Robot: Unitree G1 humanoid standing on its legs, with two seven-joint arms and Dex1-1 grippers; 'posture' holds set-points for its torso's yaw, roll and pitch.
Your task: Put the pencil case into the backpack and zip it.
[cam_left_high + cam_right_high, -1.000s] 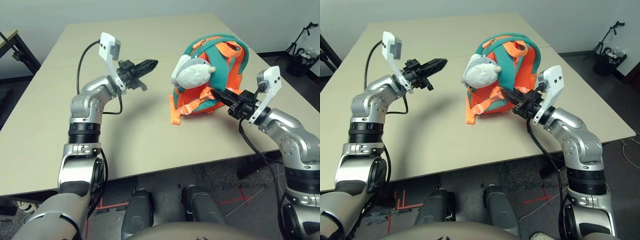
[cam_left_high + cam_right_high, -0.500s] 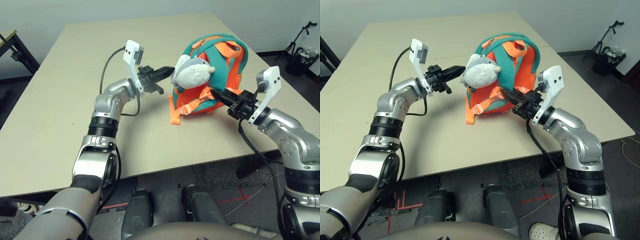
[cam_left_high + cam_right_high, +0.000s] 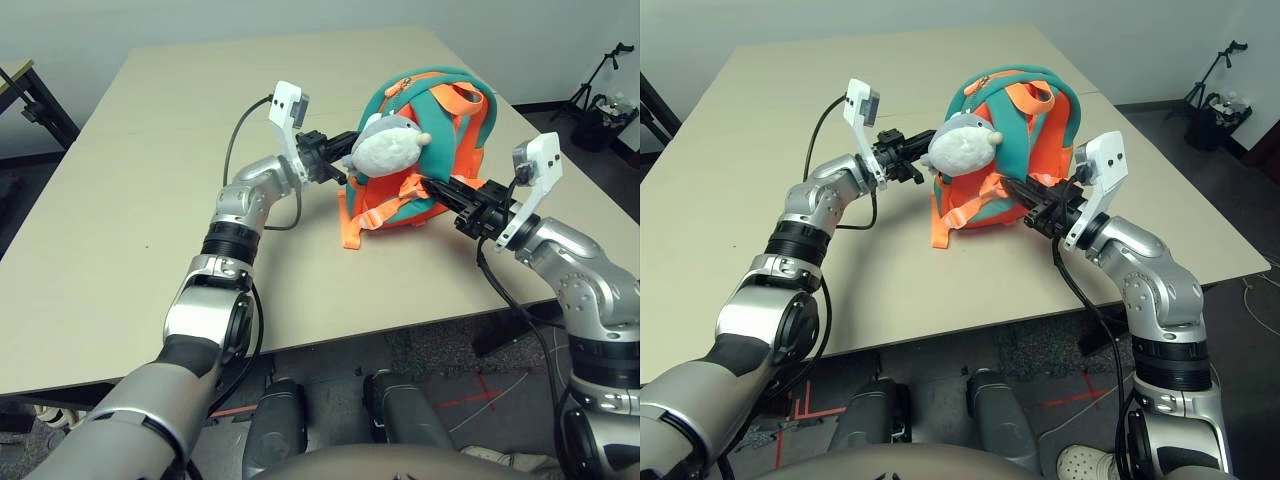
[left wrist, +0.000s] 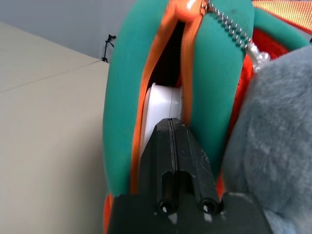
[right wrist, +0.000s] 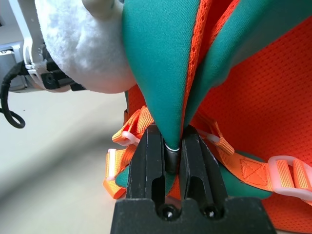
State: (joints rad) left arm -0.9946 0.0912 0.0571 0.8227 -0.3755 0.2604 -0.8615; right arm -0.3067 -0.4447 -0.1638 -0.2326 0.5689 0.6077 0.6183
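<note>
since a second earlier the left gripper (image 4: 171, 127) had swung across the table (image 3: 120, 180) from open space toward the backpack (image 3: 440, 130), while the right gripper (image 5: 171, 141) and the backpack had kept their places. now the left gripper's two black fingers were pressed together with nothing between them, their tip at the backpack's unzipped opening, just beside the grey-white plush toy (image 3: 388, 148) that hung on its front. the pencil case (image 4: 163, 105) sat inside the backpack; in the left wrist view a white rounded edge of it showed through the gap between the orange-lined teal lips, right behind the fingertips. the backpack stood upright on the table, orange straps (image 3: 352, 225) trailing toward the robot. the right gripper pinched a teal fold of the backpack low on its side, its fingers nearly closed around the fabric.
</note>
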